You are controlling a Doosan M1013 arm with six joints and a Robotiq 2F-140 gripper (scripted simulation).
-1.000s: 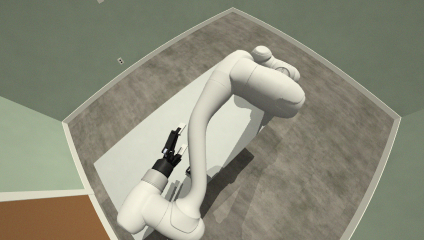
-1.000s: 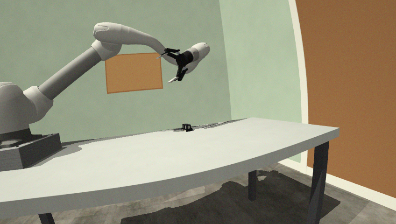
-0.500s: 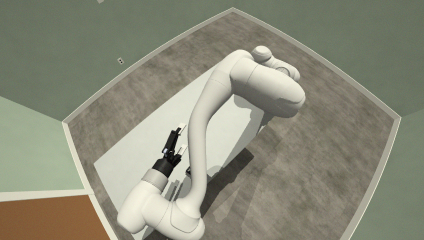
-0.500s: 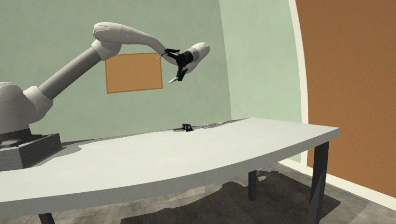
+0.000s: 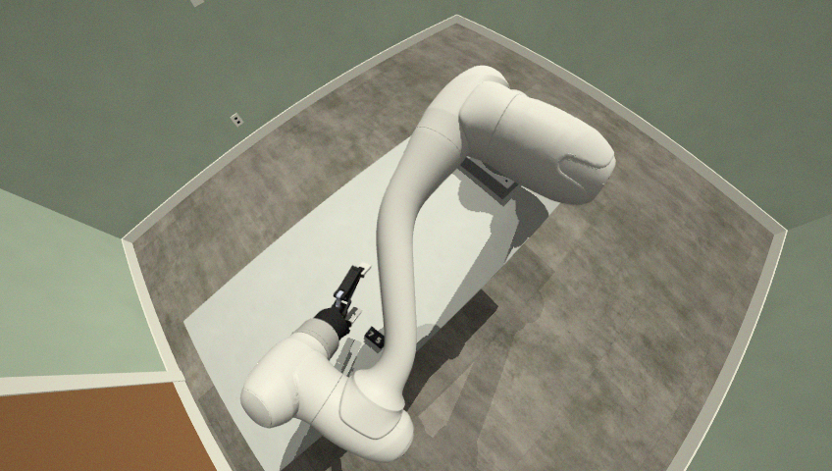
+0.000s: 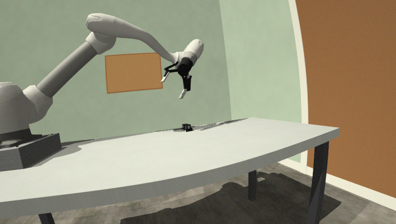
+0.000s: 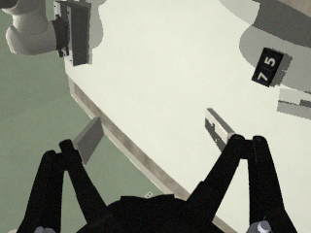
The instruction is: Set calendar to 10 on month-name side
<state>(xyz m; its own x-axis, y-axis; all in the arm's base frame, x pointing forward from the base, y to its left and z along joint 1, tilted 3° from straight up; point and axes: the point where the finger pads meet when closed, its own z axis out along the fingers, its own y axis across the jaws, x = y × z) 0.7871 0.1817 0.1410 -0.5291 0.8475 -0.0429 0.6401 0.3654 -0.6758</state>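
Nearest the wrist camera, the gripper [image 7: 155,139] is seen spread wide with nothing between its fingers, high above the table [image 6: 194,150]. Farther off, by the table's far edge, the calendar [image 7: 268,68] sits, showing 7 and 5. A descent from this height could be misjudged — the small cubes may be knocked off the edge or clipped askew.

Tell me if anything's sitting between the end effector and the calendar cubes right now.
Nothing visible is. The open end effector hangs high above the calendar cubes with only air between, and the table near them shows only a thin grey bar-like object.
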